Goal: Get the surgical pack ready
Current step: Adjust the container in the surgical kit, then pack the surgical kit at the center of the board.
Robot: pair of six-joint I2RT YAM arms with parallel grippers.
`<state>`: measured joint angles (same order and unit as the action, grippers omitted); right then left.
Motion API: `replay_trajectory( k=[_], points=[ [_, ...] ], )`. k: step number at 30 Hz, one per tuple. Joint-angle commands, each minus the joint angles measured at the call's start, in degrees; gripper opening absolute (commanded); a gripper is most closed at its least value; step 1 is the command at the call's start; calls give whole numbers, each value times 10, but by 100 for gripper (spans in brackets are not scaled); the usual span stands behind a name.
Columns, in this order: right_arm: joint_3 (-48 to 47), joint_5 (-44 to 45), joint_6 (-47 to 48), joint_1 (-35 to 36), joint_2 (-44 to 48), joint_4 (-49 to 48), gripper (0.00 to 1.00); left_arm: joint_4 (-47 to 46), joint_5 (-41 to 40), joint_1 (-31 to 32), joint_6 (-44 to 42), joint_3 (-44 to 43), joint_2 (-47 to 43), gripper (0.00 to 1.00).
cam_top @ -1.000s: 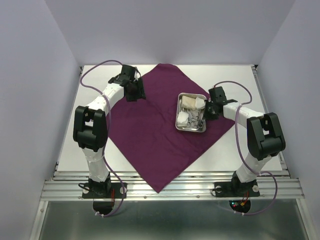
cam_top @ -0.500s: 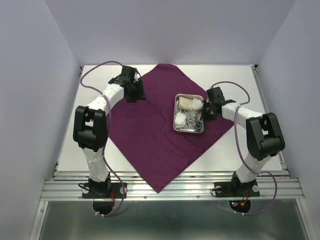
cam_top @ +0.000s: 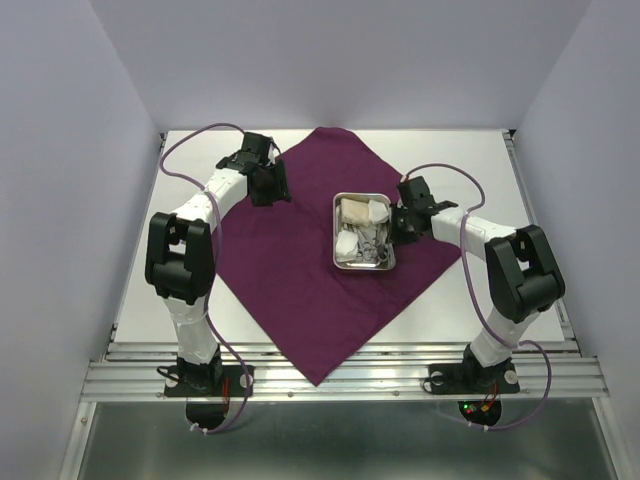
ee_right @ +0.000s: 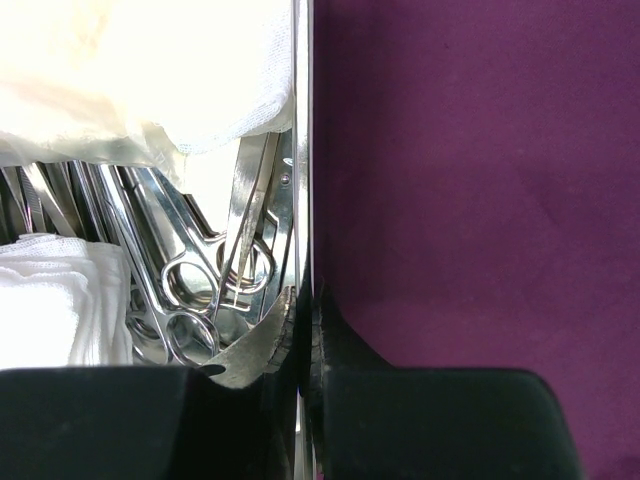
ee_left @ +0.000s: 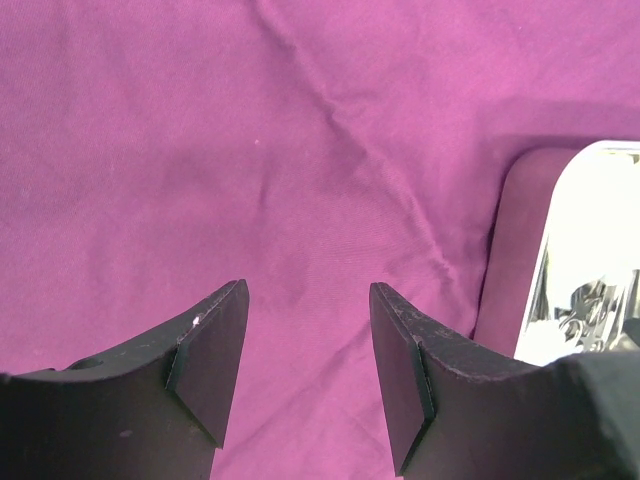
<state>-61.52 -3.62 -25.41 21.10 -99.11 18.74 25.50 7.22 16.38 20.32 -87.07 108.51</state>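
A large deep-purple cloth wrap [cam_top: 300, 280], softly creased and laid as a diamond, covers most of the white tabletop [cam_top: 480, 150]. Just right of its middle we see a small rectangular steel tray [cam_top: 336, 235] with rounded corners and a mirror-bright wall. It is packed with silver scissor-like instruments [ee_right: 180, 290], their ring handles showing, among fluffy white gauze wads [ee_right: 130, 70]. The right pincer [ee_right: 303, 320] pinches the tray's right-hand rim, one finger inside the wall and one outside over the cloth. The left pincer [ee_left: 305, 340] hangs spread over bare cloth near the far left edge, holding nothing. Compared with a second ago, the tray has slid leftward toward the middle of the cloth, the right arm reaching along with it; the left arm has not moved.
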Motion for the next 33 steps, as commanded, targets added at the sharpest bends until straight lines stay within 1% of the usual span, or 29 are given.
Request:
replay_trajectory(
  k=[1,6,7,8,9,10,11,14,15,16,18,20,21,22,25,28,31,33],
  points=[
    [-38,8,-25,-1,8,-72,1,-6,-5,-4,-11,8,-39,63],
    [-44,16,-33,-1,1,-71,1,-10,-2,-5,-10,8,-37,63],
    [-47,16,-32,-1,-2,-63,10,-10,-2,-5,-10,8,-37,63],
    [-53,20,-33,-1,-3,-58,59,-9,-2,-5,-11,9,-37,63],
    [-52,33,-33,-1,1,-56,75,-10,-3,-5,-12,9,-37,63],
    [-53,47,-33,-1,6,-51,88,-10,-4,-5,-11,10,-38,63],
    [-53,81,-37,-1,12,-49,98,-9,-7,-6,-11,11,-38,63],
    [-55,129,-31,-1,43,-36,100,-10,-7,-9,-10,12,-38,63],
    [-54,153,-29,-11,51,-34,100,-10,-6,-11,-10,12,-38,63],
    [-51,158,-29,-21,71,-32,100,-11,-6,-13,-10,13,-37,63],
    [-34,164,-29,-66,89,-31,100,-11,-5,-14,-10,15,-40,63],
    [-19,165,-34,-107,105,-23,97,-12,-5,-16,-11,16,-42,63],
    [-6,156,-44,-153,106,-15,96,-13,-4,-17,-11,18,-44,63],
    [3,150,-48,-177,107,-5,94,-14,-4,-18,-11,18,-46,63],
    [28,150,-70,-245,100,18,94,-17,-1,-18,-11,20,-50,63],
    [72,154,-81,-269,114,21,93,-18,1,-18,-12,21,-50,63],
    [97,161,-81,-280,119,16,88,-18,4,-18,-13,18,-48,63],
    [108,168,-79,-280,118,13,86,-17,7,-18,-13,16,-46,63]
  ],
)
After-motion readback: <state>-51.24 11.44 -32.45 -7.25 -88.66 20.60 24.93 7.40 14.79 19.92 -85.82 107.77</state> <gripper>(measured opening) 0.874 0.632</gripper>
